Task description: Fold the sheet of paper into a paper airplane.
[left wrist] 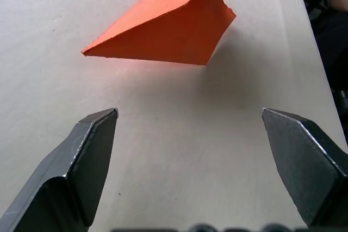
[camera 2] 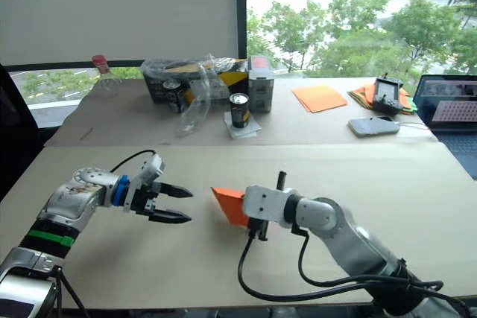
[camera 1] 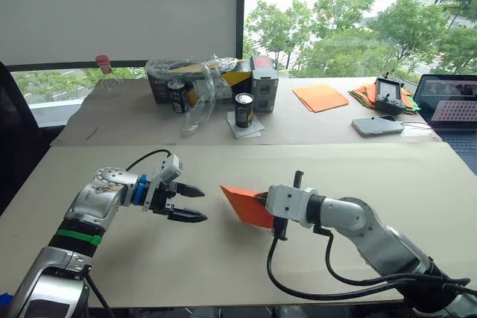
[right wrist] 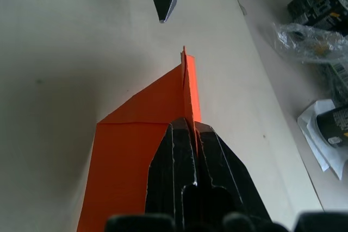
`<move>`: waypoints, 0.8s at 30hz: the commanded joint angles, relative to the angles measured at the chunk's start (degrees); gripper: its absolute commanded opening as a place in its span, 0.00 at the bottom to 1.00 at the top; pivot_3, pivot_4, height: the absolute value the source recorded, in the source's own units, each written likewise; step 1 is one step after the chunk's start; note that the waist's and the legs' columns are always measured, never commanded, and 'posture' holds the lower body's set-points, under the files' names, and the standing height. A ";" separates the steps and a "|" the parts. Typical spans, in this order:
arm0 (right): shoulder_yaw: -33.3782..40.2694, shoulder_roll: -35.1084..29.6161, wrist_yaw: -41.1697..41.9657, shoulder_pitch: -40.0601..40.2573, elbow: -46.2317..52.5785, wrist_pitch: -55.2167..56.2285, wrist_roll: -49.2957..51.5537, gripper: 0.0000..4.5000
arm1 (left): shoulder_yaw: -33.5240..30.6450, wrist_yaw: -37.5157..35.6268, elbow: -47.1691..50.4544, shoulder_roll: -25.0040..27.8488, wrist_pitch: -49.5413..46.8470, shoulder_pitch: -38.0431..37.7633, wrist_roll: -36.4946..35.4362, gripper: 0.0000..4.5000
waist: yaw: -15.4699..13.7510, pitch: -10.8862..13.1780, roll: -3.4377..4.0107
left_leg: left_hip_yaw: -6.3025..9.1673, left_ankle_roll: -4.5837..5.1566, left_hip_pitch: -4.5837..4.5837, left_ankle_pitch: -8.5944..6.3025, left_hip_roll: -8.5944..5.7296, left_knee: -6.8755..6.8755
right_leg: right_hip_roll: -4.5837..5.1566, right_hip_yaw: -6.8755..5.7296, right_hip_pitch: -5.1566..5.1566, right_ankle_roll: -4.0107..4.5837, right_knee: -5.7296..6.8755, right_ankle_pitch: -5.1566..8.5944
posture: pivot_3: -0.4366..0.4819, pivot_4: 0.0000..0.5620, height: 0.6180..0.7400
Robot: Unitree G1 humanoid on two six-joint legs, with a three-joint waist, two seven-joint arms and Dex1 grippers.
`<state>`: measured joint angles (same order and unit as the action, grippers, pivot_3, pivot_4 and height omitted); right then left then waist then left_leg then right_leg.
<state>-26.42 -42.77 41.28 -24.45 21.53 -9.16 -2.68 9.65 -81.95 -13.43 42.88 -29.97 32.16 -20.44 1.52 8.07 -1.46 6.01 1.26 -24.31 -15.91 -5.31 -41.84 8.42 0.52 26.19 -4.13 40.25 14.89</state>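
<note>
While my right gripper has its jaws pinched tight on the one bright orange creased paper airplane, the pointed wedge hangs just above the pale counter, near the middle of its near half, nose aimed left. My left gripper sits just left of that nose, apart from it, its two black fingers spread wide with nothing between them. On the far half of the counter I count two dark drink cans: one can standing on a white napkin, and a second can behind crumpled clear plastic wrap. Far right lie one flat stack of orange sheets, one multicoloured paper bundle, one white phone and one open laptop.
</note>
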 commanded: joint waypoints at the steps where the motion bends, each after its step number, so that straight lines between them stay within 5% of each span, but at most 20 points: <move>1: 0.42 0.41 4.33 -2.05 -5.09 13.35 -0.98 0.01 | -3.06 0.80 2.65 0.95 -0.05 -1.28 -1.51 1.00 | -0.01 0.01 -0.01 | 0.00 0.00 0.00 0.00 0.00 0.00 | 0.00 0.01 0.00 0.00 0.00 0.00 | 0.48 0.27 0.43; 6: -1.15 2.92 9.43 -5.61 -18.51 28.65 -2.44 0.01 | -6.39 6.73 3.22 -0.37 2.34 -3.22 -0.36 1.00 | 0.13 0.03 -0.04 | 0.00 -0.02 0.01 0.01 0.00 -0.01 | 0.00 0.01 0.02 0.01 0.05 0.00 | 0.48 0.27 0.43; 13: 1.08 6.41 9.81 -5.77 -22.87 30.46 -2.31 0.01 | -6.42 9.00 4.35 -1.26 3.75 -4.57 -0.20 1.00 | -0.02 0.03 -0.04 | 0.01 -0.04 -0.01 0.02 -0.01 -0.06 | 0.00 0.04 0.06 0.01 0.14 -0.01 | 0.48 0.27 0.43; 14: 1.59 6.43 10.10 -5.33 -22.21 29.50 -1.63 0.14 | -6.31 9.10 4.40 -1.43 4.01 -4.55 -0.18 1.00 | -0.07 0.03 -0.04 | 0.01 -0.04 -0.01 0.02 -0.01 -0.06 | 0.00 0.05 0.08 0.01 0.16 -0.01 | 0.48 0.27 0.43; 22: 9.47 2.16 15.74 -3.31 -4.39 11.76 10.34 0.74 | -4.88 12.47 0.76 -5.08 8.71 -0.76 3.10 1.00 | -0.81 0.04 -0.05 | 0.02 -0.03 -0.11 0.01 -0.02 -0.32 | 0.01 0.05 0.13 0.01 0.39 0.00 | 0.48 0.27 0.43; 24: 12.45 0.11 16.23 -2.37 1.07 3.65 15.16 0.74 | -4.75 12.80 0.03 -6.12 10.20 -0.02 3.55 1.00 | -0.83 0.04 -0.06 | 0.03 -0.02 -0.13 0.00 -0.03 -0.39 | 0.02 0.05 0.11 0.01 0.42 0.00 | 0.48 0.27 0.43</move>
<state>-17.70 -41.54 56.94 -26.92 17.02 1.02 7.30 5.43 -69.56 -13.29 37.04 -21.70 31.06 -17.48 0.69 8.11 -1.52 6.04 1.25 -24.43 -15.92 -5.34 -42.25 8.45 0.57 26.28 -4.11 40.65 14.89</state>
